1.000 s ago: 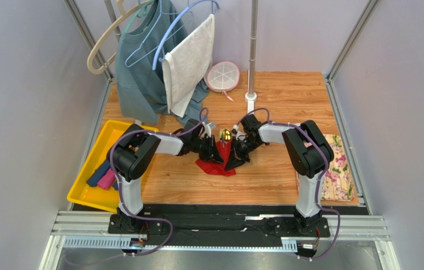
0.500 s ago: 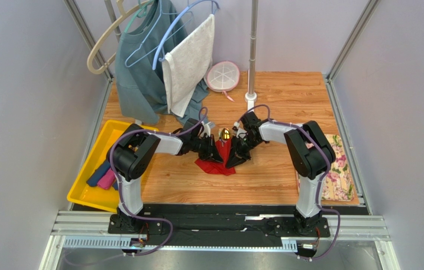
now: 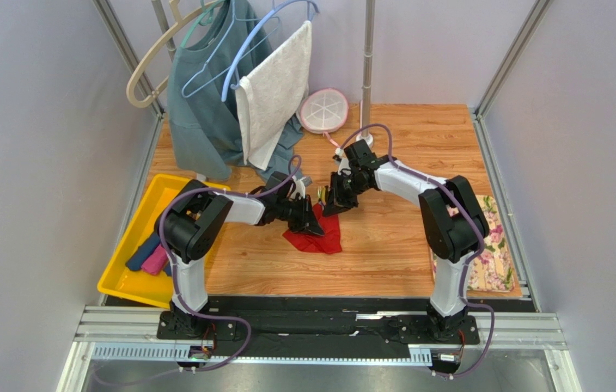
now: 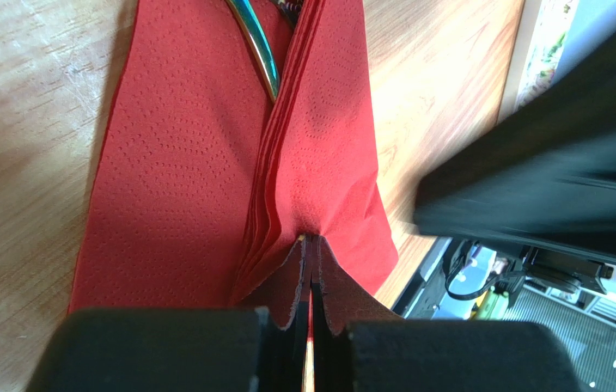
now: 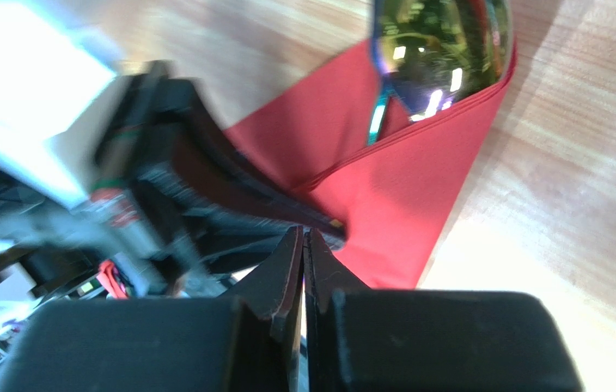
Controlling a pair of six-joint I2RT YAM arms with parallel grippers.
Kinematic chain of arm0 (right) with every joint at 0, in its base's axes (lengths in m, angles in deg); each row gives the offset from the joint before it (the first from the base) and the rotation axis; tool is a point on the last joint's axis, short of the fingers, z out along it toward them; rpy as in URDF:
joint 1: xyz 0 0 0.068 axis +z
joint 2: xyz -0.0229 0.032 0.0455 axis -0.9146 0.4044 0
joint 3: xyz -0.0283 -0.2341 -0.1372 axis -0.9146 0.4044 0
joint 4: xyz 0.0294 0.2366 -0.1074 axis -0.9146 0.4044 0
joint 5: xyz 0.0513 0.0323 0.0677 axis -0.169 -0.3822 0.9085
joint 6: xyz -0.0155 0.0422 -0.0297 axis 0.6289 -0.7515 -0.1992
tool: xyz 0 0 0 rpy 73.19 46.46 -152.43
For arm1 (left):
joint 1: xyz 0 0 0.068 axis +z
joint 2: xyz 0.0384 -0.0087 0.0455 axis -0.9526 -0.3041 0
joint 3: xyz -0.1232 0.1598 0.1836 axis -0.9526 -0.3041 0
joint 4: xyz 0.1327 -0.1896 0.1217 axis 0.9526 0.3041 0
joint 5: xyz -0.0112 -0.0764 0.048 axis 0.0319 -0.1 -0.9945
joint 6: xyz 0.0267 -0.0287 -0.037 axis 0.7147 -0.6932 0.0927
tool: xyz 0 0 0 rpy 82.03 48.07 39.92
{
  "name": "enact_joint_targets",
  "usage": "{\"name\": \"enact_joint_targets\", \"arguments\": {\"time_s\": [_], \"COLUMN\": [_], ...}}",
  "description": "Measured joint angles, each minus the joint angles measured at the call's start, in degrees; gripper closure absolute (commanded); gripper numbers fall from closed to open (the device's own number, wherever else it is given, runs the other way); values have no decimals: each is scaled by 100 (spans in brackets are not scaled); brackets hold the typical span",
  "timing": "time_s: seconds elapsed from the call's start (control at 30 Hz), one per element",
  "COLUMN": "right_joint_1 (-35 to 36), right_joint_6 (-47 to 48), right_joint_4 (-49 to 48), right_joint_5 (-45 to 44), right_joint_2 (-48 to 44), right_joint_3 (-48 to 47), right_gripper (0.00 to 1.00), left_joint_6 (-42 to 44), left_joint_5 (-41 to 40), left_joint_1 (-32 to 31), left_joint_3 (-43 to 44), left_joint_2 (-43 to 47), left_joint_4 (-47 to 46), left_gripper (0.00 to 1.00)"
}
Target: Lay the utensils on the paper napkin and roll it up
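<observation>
left end effector point(image 4: 311, 245): fingers pressed together, clamped on a pinch of paper napkin point(image 4: 172, 163) layers at its left side. the sheet is folded over, with stacked edges showing along the crease. a slim gold handle point(image 4: 255, 45) lies in the fold, beyond the pinch.

right end effector point(image 5: 303, 245): fingers together, nothing seen between them. in the top view it sits just far of the napkin. from its camera the utensils point(image 5: 442, 49) show as a gold spoon bowl poking out of the folded far corner.

the napkin lies mid tabletop point(image 3: 401, 237), between the arms, folded but not rolled.

risks, as i judge them:
- only one side is held, so a pull to the left could drag the thin paper and tear it at the pinch.
- the fold is loose and open at the spoon end, so tilting or lifting could let the utensils slide out.
- rolling from one side alone may skew the roll.
</observation>
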Motion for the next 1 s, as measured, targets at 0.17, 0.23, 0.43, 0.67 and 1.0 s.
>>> {"name": "enact_joint_targets", "arguments": {"time_s": [0.17,0.23,0.43,0.67,1.0], "right_joint_1": [103,127,175,297,308], "right_joint_6": [-57,-83,-122,-131,-164], "right_joint_4": [-22,-66,-197,-286,-308], "right_joint_5": [-160,-188,-310,-643,-584], "right_joint_2": [330,393,610,654,710], "right_joint_3": [0,0,-20,-20,-31], "right_gripper": [97,98,99,100,100], "left_joint_6": [24,26,37,20,-46], "left_joint_5": [0,0,0,-11,-66], "left_joint_1": [0,0,0,0,111], "left_joint_3": [0,0,0,-87,-476], "left_joint_2": [0,0,0,42,603], "left_joint_4": [0,0,-2,-153,-247], "left_gripper": [100,100,100,95,87]}}
